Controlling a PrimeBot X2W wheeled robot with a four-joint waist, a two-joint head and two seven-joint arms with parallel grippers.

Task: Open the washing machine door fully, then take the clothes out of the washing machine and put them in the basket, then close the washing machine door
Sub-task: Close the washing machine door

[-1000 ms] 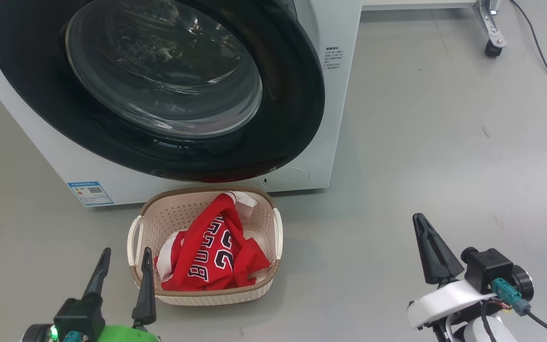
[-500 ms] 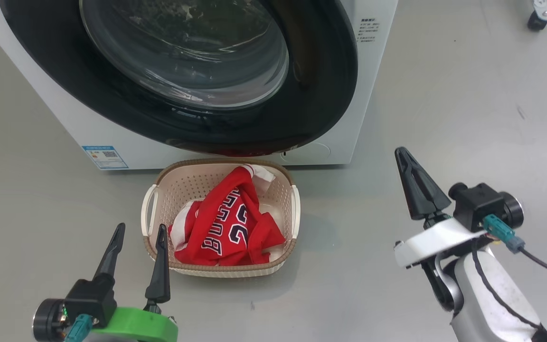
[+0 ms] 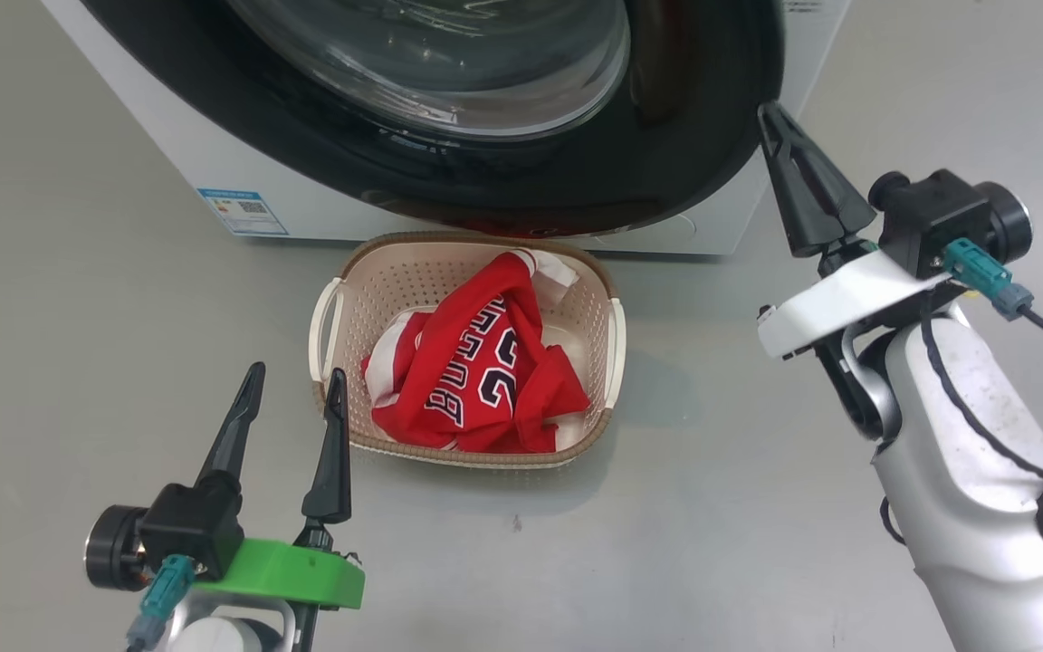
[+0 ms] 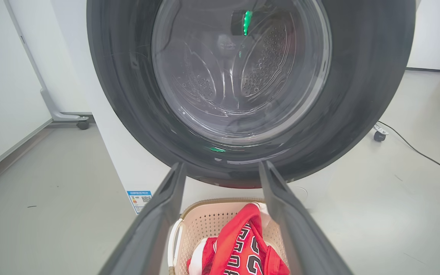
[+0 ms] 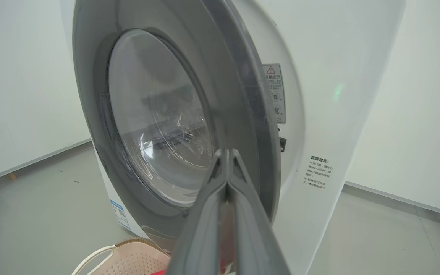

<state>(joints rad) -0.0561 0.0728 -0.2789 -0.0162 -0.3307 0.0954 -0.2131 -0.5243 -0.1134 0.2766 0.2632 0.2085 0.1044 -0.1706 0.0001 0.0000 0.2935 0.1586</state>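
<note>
Red clothes (image 3: 476, 380) with dark lettering lie heaped in the cream basket (image 3: 377, 290) at centre frame in the head view, on the grey floor (image 3: 712, 525) just in front of the washing machine (image 3: 313, 217): the unloading looks done, and through the door glass in the left wrist view the steel drum (image 4: 258, 72) shows no fabric. Above the basket, the washing machine door (image 3: 521, 177) spans the top of the frame, standing nearly against the white front; in the right wrist view its free edge appears to sit a little proud of the cabinet, so the latch is judged not yet home. The right end effector (image 3: 770, 127), fingers pressed together into a single point, is raised at upper right with its tip at the door's outer rim; whether it touches cannot be told. The left end effector (image 3: 296, 371), fingers spread apart and holding nothing, hovers at lower left just beside the basket's near corner. What remains, by the look of it, is the last push that shuts the door
</note>
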